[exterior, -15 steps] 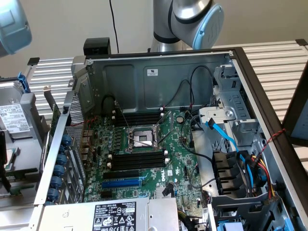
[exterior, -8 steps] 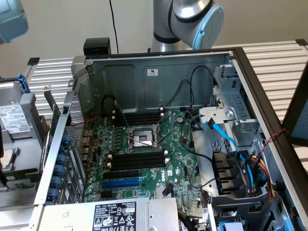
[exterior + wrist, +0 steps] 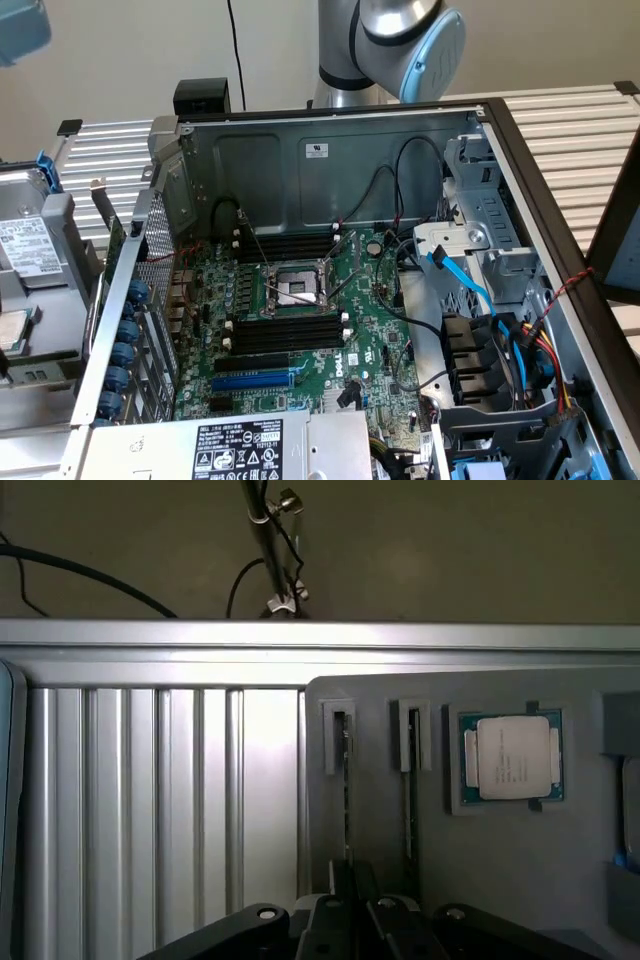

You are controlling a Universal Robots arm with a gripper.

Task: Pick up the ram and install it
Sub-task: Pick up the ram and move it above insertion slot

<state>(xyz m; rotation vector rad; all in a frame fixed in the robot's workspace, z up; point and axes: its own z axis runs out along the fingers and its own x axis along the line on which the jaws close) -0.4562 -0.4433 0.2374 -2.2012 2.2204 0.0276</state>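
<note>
Right up close, the fingers (image 3: 343, 885) are clenched close together, hanging directly over the grey tray (image 3: 500, 880) on the ribbed worktop (image 3: 150, 800). They line up with one of the tray's two narrow slots, and that's where the ram (image 3: 346, 770) is, standing on edge in its slot, thin edge up. Are the fingers pinching its upper edge or just sitting above it? I cannot tell from here. A second slot (image 3: 410, 770) runs just beside it, and past that a processor (image 3: 510, 755) lies flat in its own pocket. Further out, the worktop's rail and a couple of dark cables against the wall.

Over to the exterior view: the open computer case (image 3: 300, 170) lies on its side with the motherboard (image 3: 370, 330) exposed. Nearest is the blue expansion slot (image 3: 255, 380), then the long black slots (image 3: 290, 333), then the processor socket (image 3: 295, 285), with more black slots beyond. No stick looks seated in any of them. The arm (image 3: 400, 40) reaches down behind the case's far wall.

So my read: early days. The ram isn't out of its tray yet, and the carry and the install are all left to do.
</note>
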